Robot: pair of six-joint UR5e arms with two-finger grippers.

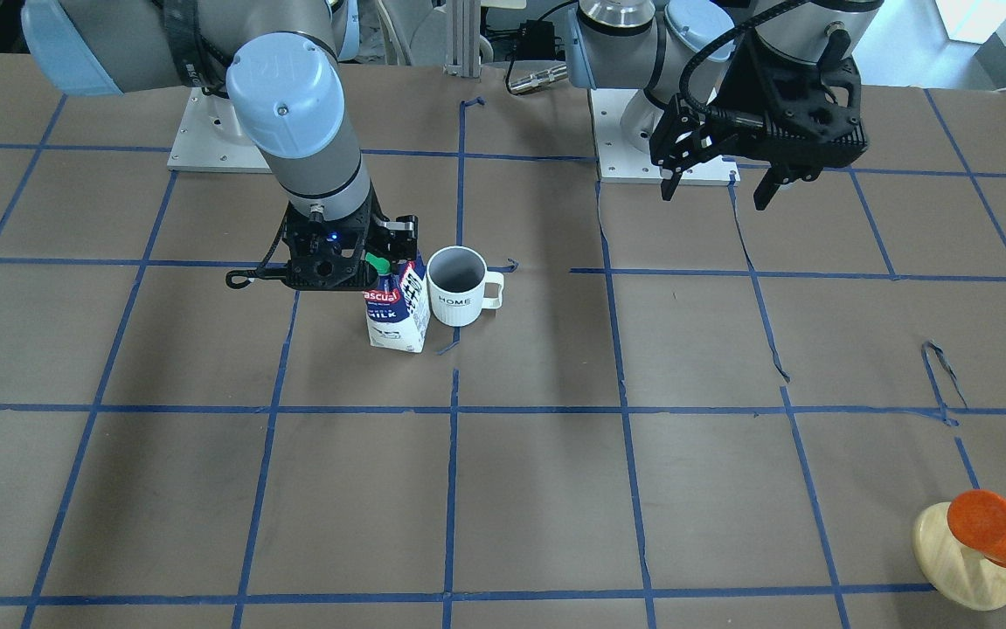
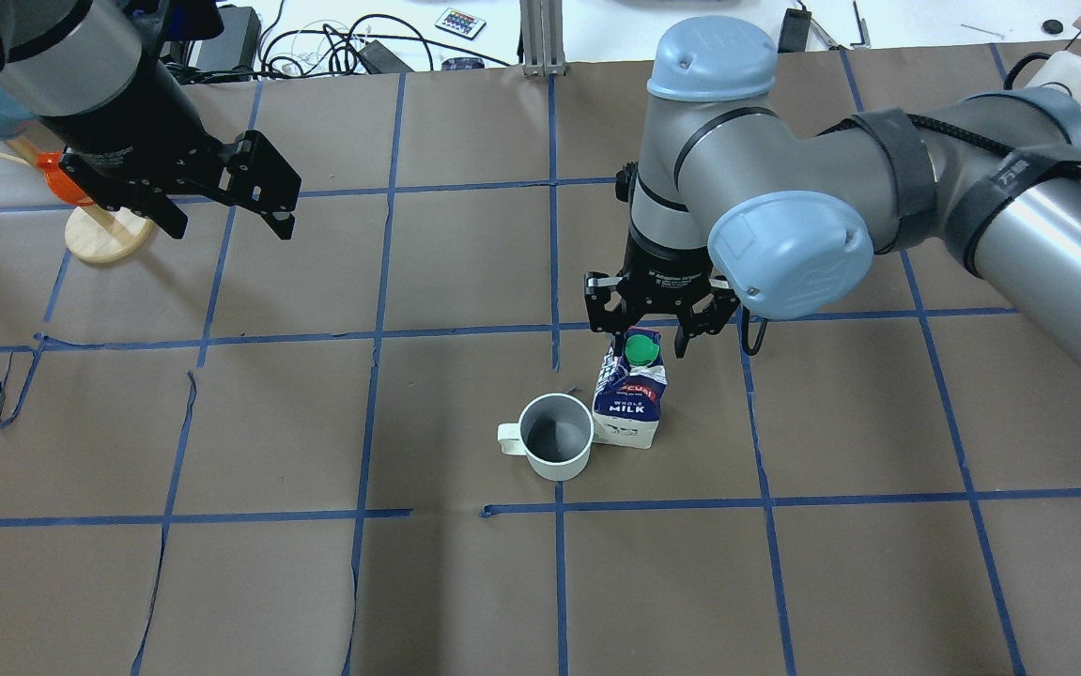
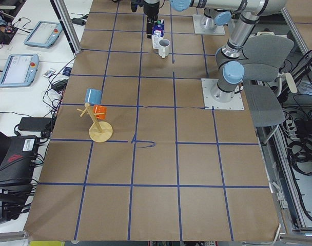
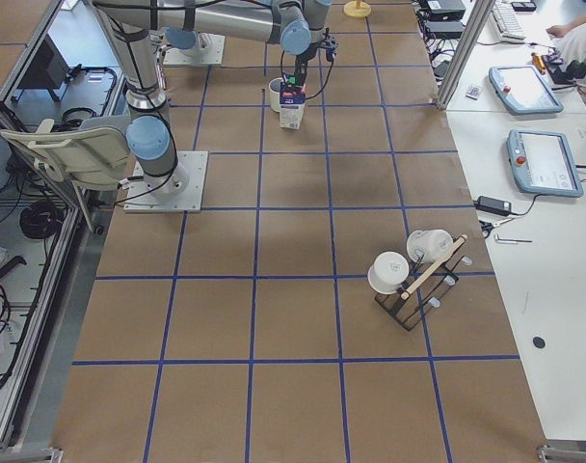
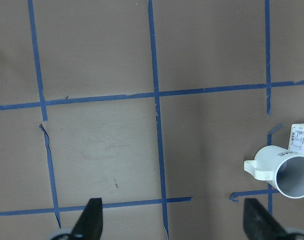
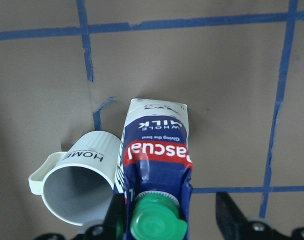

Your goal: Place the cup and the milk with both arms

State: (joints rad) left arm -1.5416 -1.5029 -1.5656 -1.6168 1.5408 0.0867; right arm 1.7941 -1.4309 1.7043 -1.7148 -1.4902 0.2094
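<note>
The milk carton stands upright near the table's middle, green cap on top. The white cup stands touching it, handle turned away from the carton; both also show in the front view, milk and cup. My right gripper is open, low over the carton top, one finger on each side of the gable. In the right wrist view one finger is against the milk and the other stands apart from it. My left gripper is open and empty, high above the table, far from the cup.
A wooden mug tree with an orange cup stands at the table's left end. A rack with white cups stands at the right end. Both arm base plates sit on the robot's side.
</note>
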